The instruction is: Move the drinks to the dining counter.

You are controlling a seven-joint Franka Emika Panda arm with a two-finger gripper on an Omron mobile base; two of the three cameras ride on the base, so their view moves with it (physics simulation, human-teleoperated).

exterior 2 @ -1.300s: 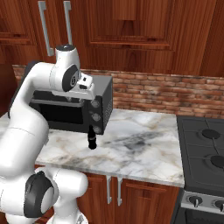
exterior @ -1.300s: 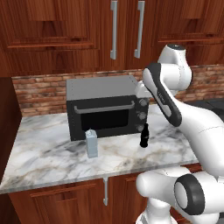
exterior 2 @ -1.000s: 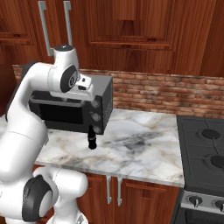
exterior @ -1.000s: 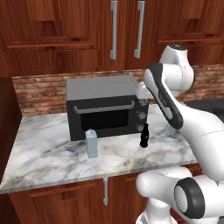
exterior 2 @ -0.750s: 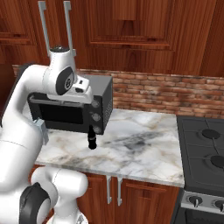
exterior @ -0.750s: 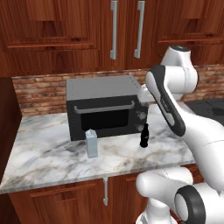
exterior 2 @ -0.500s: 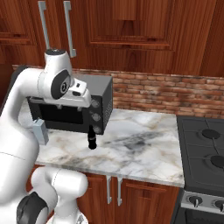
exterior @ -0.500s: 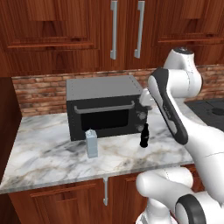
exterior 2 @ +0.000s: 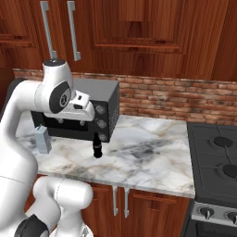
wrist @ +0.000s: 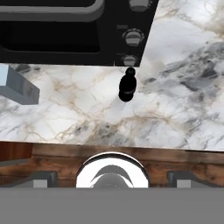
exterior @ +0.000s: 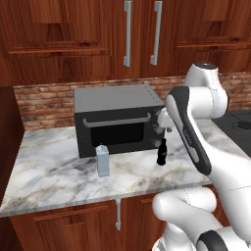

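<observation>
No legible text or labels

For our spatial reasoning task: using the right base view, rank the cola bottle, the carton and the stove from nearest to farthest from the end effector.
1. Cola bottle, just below the end effector.
2. Carton, at the counter's left end.
3. Stove, far right.

Arm swung down, hand now lower, above bottle (exterior: pixel 161 152); jaws widened.

Black bottle (exterior: pixel 161 153), pale grey-blue carton (exterior: pixel 102 161), black microwave (exterior: pixel 117 119), white-grey veined marble counter (exterior: pixel 54 169), red brick backsplash (exterior: pixel 41 105).
</observation>
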